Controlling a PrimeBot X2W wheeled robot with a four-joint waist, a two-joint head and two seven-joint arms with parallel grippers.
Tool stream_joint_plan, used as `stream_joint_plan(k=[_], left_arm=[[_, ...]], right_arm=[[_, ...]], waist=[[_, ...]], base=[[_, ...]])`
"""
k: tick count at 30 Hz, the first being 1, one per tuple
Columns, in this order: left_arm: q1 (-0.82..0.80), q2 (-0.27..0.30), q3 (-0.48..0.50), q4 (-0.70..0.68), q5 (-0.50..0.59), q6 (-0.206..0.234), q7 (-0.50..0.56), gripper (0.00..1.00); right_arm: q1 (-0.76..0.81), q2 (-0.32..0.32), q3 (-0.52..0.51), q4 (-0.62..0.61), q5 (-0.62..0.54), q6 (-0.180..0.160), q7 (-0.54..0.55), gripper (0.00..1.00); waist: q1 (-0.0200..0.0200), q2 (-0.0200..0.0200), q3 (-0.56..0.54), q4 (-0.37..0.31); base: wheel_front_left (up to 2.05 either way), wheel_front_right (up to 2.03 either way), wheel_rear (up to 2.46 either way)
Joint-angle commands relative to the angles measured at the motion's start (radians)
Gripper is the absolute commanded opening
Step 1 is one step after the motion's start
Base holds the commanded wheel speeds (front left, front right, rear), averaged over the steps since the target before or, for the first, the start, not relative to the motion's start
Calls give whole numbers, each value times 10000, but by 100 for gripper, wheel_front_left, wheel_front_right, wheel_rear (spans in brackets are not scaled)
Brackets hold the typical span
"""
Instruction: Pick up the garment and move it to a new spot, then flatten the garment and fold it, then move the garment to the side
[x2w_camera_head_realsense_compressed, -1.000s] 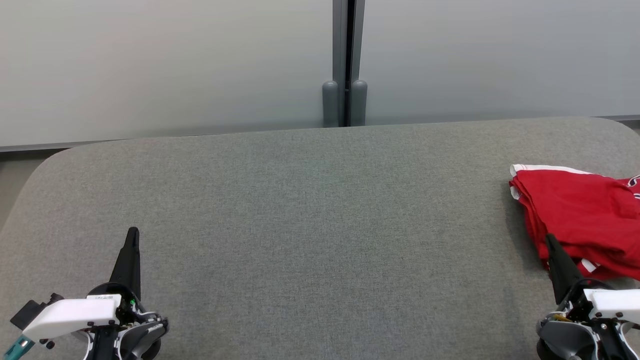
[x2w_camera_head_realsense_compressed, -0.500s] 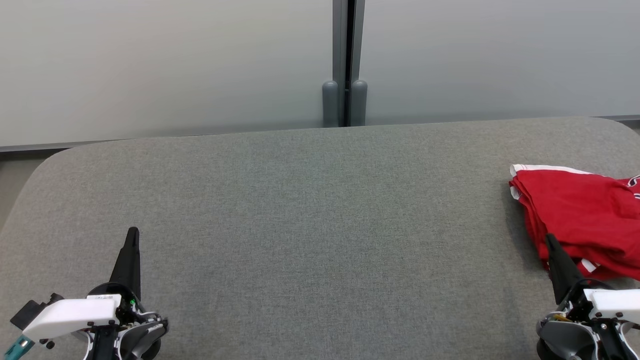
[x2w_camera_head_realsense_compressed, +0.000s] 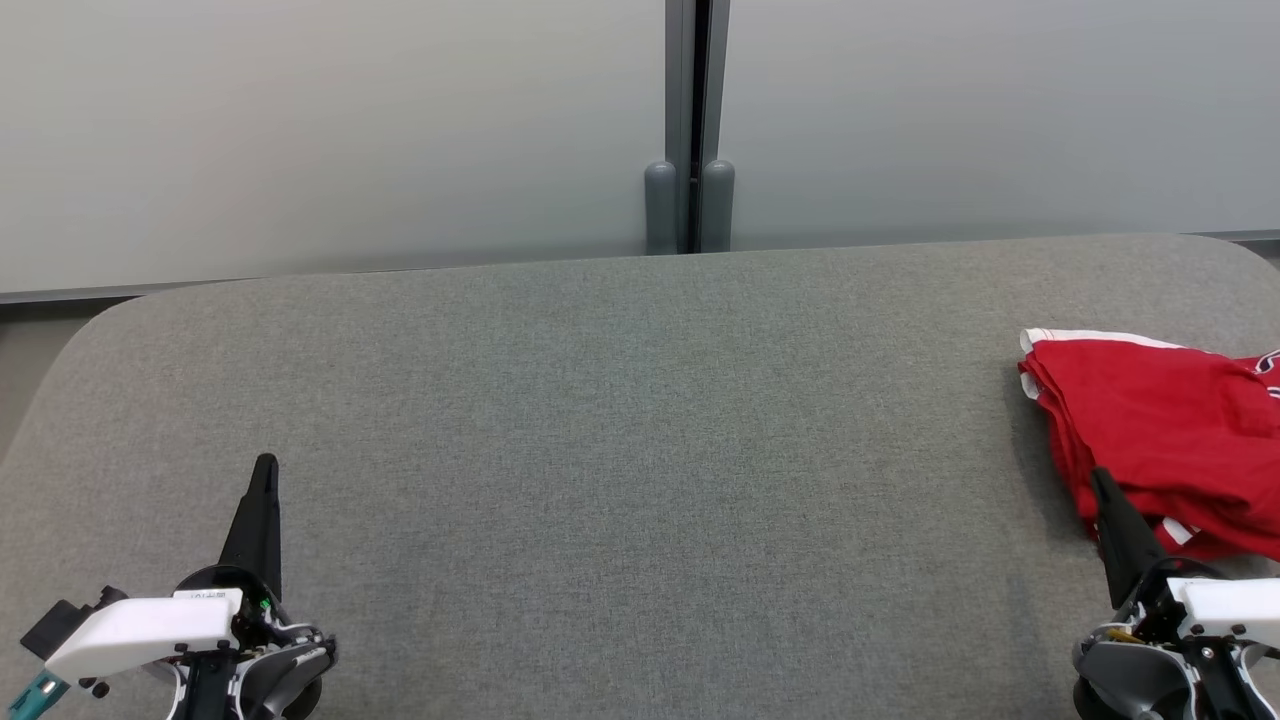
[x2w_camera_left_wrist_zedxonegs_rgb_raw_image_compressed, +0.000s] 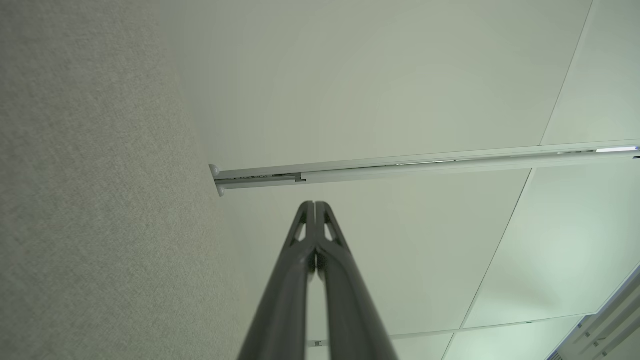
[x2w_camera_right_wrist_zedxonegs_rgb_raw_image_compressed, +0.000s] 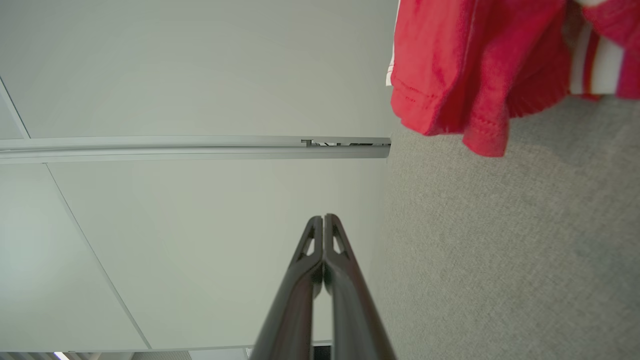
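Observation:
The garment (x2w_camera_head_realsense_compressed: 1160, 430) is a red piece with white trim, lying folded in layers at the right edge of the grey fabric table (x2w_camera_head_realsense_compressed: 640, 450). Its hem shows at the top right of the right wrist view, garment (x2w_camera_right_wrist_zedxonegs_rgb_raw_image_compressed: 470, 70). My right gripper (x2w_camera_head_realsense_compressed: 1100, 478) stands at the lower right, shut and empty, its tip in front of the garment's near left edge; whether it touches the cloth I cannot tell. The right gripper (x2w_camera_right_wrist_zedxonegs_rgb_raw_image_compressed: 324, 217) has its fingers pressed together. My left gripper (x2w_camera_head_realsense_compressed: 265, 462) is shut at the lower left, far from the garment, and the left gripper (x2w_camera_left_wrist_zedxonegs_rgb_raw_image_compressed: 315, 204) holds nothing.
A pale partition wall (x2w_camera_head_realsense_compressed: 330, 130) rises behind the table, with a dark vertical post (x2w_camera_head_realsense_compressed: 690, 130) at its middle. The table's rounded far corners show at left and right. A strip of floor (x2w_camera_head_realsense_compressed: 25, 360) lies left of the table.

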Motion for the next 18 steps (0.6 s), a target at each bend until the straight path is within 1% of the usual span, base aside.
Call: stream_joint_plan(k=[1, 18], left_arm=[[-124, 53, 40, -31, -13, -32, 33, 0], [-124, 53, 39, -32, -13, -31, 32, 0]], right_arm=[[-82, -40, -17, -30, 27, 2, 35, 0], [-82, -41, -16, -30, 27, 2, 34, 0]], waist=[[0, 0, 0, 0], [0, 0, 0, 0]], base=[[0, 0, 0], [0, 0, 0]])
